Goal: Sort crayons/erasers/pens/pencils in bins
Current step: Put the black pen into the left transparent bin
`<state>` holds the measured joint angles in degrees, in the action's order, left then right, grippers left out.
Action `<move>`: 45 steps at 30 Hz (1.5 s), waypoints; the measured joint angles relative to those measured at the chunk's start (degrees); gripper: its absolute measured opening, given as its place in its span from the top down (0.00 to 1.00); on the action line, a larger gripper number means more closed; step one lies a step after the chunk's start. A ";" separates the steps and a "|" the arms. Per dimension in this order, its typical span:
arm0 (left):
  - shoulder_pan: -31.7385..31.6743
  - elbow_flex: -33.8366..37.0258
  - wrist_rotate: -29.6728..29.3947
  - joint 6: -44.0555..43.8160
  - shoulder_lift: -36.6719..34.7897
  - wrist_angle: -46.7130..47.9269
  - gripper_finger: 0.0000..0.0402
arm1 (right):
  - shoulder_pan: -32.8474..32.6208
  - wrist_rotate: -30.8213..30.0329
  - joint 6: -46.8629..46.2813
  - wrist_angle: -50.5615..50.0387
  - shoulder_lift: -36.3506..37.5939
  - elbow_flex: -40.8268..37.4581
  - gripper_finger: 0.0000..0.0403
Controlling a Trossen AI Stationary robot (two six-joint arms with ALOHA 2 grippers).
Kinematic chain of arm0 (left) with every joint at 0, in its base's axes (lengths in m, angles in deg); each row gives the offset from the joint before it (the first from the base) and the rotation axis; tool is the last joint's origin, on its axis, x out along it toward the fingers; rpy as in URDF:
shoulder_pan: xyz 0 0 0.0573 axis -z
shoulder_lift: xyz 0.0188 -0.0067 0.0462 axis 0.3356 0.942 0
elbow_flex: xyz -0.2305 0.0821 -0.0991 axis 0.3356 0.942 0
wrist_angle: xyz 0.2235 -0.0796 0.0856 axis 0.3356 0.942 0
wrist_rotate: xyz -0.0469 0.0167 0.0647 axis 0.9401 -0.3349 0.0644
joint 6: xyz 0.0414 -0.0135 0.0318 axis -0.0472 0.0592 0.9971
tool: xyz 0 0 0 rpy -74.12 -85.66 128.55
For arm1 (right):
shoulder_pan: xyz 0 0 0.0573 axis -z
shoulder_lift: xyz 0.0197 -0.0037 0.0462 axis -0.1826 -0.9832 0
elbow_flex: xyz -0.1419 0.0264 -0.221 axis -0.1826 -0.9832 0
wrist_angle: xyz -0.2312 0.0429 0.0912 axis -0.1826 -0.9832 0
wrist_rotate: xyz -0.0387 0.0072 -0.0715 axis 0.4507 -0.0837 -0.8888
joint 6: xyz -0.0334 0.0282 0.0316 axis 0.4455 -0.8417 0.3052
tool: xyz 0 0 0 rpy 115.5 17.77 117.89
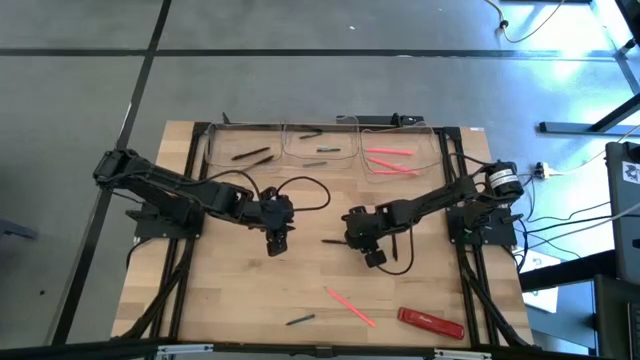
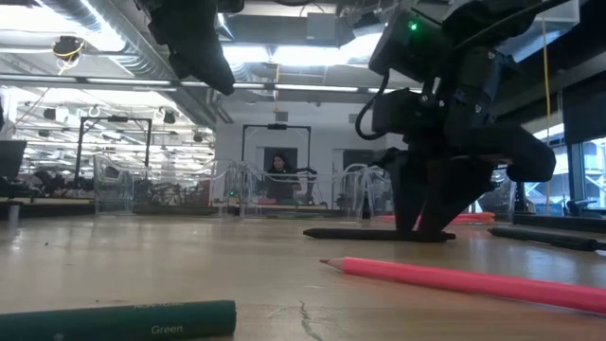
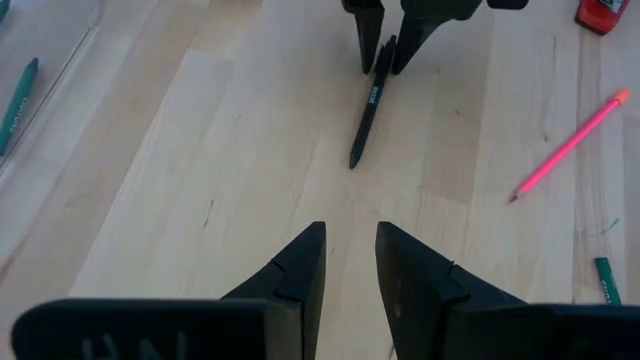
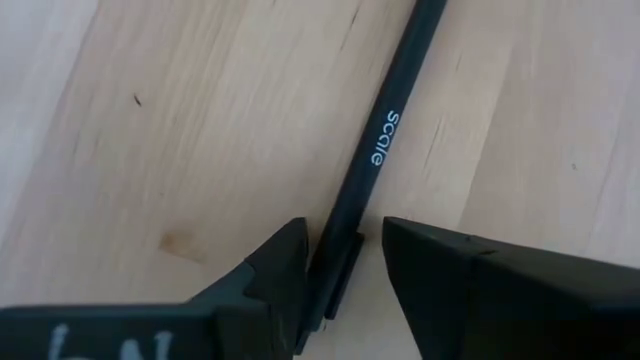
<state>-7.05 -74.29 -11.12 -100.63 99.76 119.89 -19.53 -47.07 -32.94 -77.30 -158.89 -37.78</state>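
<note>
**Three clear bins along the far edge, one black pen between the right fingers**

Three see-through tubs stand in a row at the far side of the table. The left bin [image 1: 243, 150] holds two dark sticks [image 1: 252, 155]. The middle bin [image 1: 320, 148] holds three short dark or grey-green sticks [image 1: 318, 151], one near its far wall, one near the middle and one near its front. The right bin [image 1: 400, 152] holds several pink sticks [image 1: 390, 160] lying roughly side by side.

In front of the left bin, the left gripper [image 1: 277, 243] hangs over bare wood at mid-table; its fingers [image 3: 300, 270] stand slightly apart with nothing between them.

Just beside it, the right gripper [image 1: 362, 243] is down at the table surface. Its fingers [image 4: 275, 275] sit on either side of a black pen [image 4: 380, 150] printed with "scale", the gap between them narrow; the pen lies flat on the wood, and whether the pads press it cannot be told.

Nearer the front edge lie a green crayon [image 1: 301, 319], then a pink pencil [image 1: 350, 306], then a flat red bar [image 1: 431, 322] with white marks.
</note>
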 joint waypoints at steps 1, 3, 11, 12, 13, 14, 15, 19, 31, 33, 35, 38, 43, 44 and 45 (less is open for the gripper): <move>0.00 0.00 0.00 0.00 0.00 0.01 0.79 | 0.00 -0.04 -0.38 0.09 0.04 -0.05 0.66; 0.00 0.00 0.00 -0.02 0.00 0.01 0.79 | -0.02 -0.20 -2.06 0.15 0.04 -0.08 0.69; 0.00 0.00 0.00 0.02 0.00 0.01 0.79 | 0.02 0.63 -4.91 0.14 -0.07 -0.08 0.82; 0.00 0.00 0.00 0.02 0.00 0.01 0.79 | 0.02 0.62 -5.69 0.17 -0.07 -0.08 0.83; 0.00 0.00 0.00 0.02 0.00 0.01 0.79 | 0.02 0.63 -6.17 0.22 -0.07 -0.10 0.84; 0.00 0.00 0.00 0.04 0.00 0.01 0.79 | 0.02 0.63 -6.89 0.31 -0.07 -0.10 0.85; 0.00 0.00 0.00 0.06 0.00 0.01 0.79 | 0.02 0.66 -7.34 0.42 -0.07 -0.12 0.85; 0.00 0.02 0.00 0.07 0.00 0.01 0.79 | 0.10 0.68 -8.82 0.12 -0.11 0.46 0.85; 0.01 0.09 1.04 -0.43 -3.65 0.69 0.79 | 2.88 0.93 -10.01 -8.17 -0.66 12.30 0.86; 0.13 0.09 1.11 -1.60 -5.53 2.12 0.79 | 3.78 0.94 -9.01 -8.42 -0.66 14.68 0.86; 0.40 0.09 1.08 -2.65 -7.99 3.13 0.79 | 4.84 0.90 -8.23 -9.25 -0.57 17.49 0.86; 1.29 0.09 0.99 -3.35 -11.76 5.15 0.79 | 6.59 0.90 -5.32 -9.94 -0.55 21.70 0.86; 2.67 0.09 0.70 -3.42 -17.06 5.91 0.79 | 10.06 0.49 1.07 -9.30 -0.50 29.37 0.85; 2.95 0.09 0.66 -3.41 -18.02 5.93 0.79 | 10.86 0.42 1.95 -9.24 -0.52 30.85 0.85; 3.23 0.09 0.61 -3.41 -18.98 5.95 0.79 | 11.68 0.43 2.54 -9.20 -0.53 32.29 0.85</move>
<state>-3.82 -74.20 -10.51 -104.04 80.78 125.84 -7.85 -46.64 -30.40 -86.50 -159.42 -5.49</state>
